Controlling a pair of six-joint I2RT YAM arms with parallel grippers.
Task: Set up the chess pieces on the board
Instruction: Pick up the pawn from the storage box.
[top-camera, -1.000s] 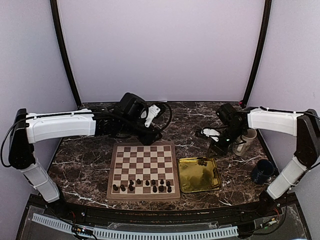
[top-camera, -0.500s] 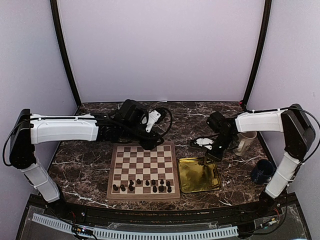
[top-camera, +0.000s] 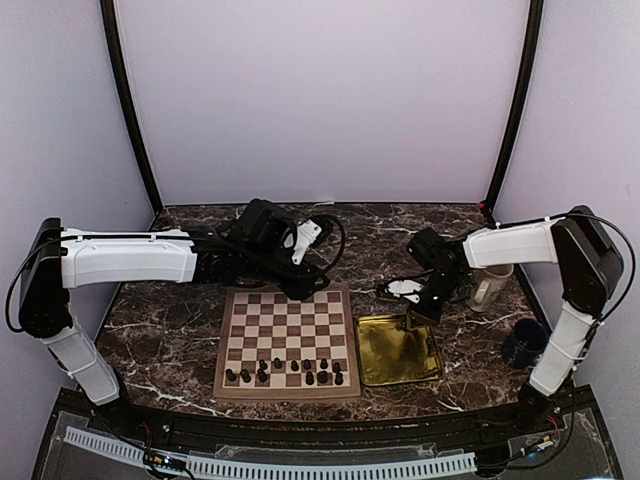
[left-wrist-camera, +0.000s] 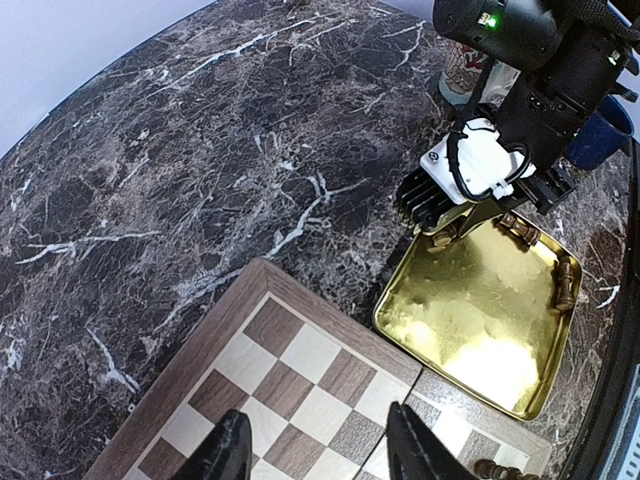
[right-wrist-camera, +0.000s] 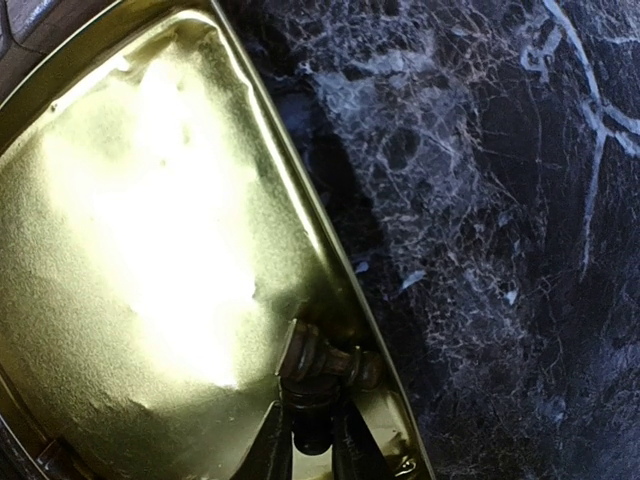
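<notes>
The wooden board (top-camera: 288, 325) lies at the table's middle, with several dark chess pieces (top-camera: 290, 372) on its two near rows. My left gripper (left-wrist-camera: 320, 455) is open and empty over the board's far right corner (left-wrist-camera: 300, 340); it also shows in the top view (top-camera: 300, 287). My right gripper (right-wrist-camera: 312, 445) is down in the far corner of the gold tray (right-wrist-camera: 130, 250), its jaws closed round a dark chess piece (right-wrist-camera: 312, 420). A second piece (right-wrist-camera: 330, 362) lies crosswise just beyond it. More pieces (left-wrist-camera: 520, 228) lie along the tray's rim.
The gold tray (top-camera: 385, 360) sits right of the board, almost touching it. A white mug (top-camera: 490, 285) and a dark blue cup (top-camera: 522, 342) stand at the right. The table is dark marble (left-wrist-camera: 200, 150).
My right gripper has moved down into the tray's far corner. My left gripper has shifted slightly toward the board's far edge.
</notes>
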